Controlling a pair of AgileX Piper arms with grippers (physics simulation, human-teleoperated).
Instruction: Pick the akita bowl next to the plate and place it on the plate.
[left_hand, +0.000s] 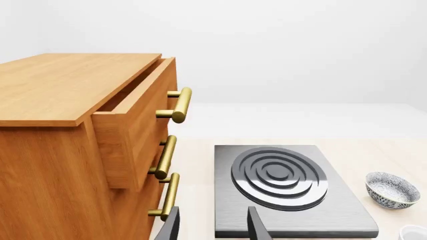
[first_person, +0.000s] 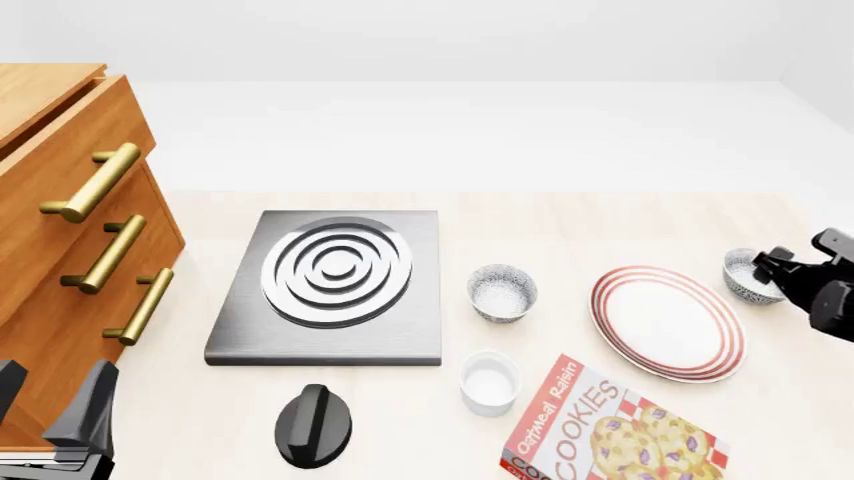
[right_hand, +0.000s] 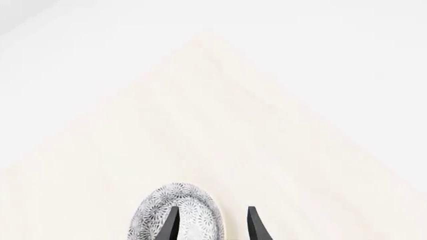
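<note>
The plate (first_person: 667, 322), white with red rings, lies at the right of the table. The akita bowl (first_person: 747, 277) stands just beyond its far right edge. My right gripper (first_person: 795, 256) is at that bowl's right side. In the right wrist view the right gripper (right_hand: 210, 227) is open and straddles the rim of the akita bowl (right_hand: 177, 212), one finger over the bowl and one outside it. My left gripper (first_person: 51, 400) is open and holds nothing at the front left, by the cabinet. In its own view the left gripper (left_hand: 213, 230) points over the stove plate.
A second speckled bowl (first_person: 502, 292) sits left of the plate, with a white ramekin (first_person: 489, 381) in front of it. The grey stove plate (first_person: 334, 285), a black knob (first_person: 315, 425), a cookies box (first_person: 601, 430) and a wooden drawer cabinet (first_person: 67, 230) with its top drawer open are also in view.
</note>
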